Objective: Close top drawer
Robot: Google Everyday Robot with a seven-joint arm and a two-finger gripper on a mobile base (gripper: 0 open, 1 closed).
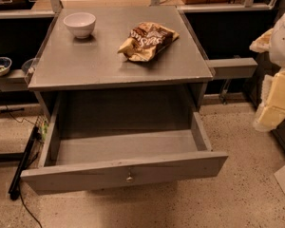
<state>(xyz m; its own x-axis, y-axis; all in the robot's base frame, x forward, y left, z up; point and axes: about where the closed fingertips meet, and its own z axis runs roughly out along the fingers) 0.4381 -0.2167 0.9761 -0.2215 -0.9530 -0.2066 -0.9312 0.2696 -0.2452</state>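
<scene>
The top drawer [123, 167] of a grey cabinet is pulled far out toward me. Its long plain front panel carries one small round metal knob [129, 177] at its centre. Nothing lies on the drawer's inside floor [126, 147]. My gripper [271, 112], with white and cream-coloured parts, hangs at the right edge of the view. It is to the right of the drawer and above the floor, touching nothing.
On the cabinet top [99, 63] stand a white bowl [80, 23] and a crumpled snack bag [147, 41]. A black bar and cable [23, 165] lie on the speckled floor left of the drawer. A grey shelf [230, 68] juts out to the cabinet's right.
</scene>
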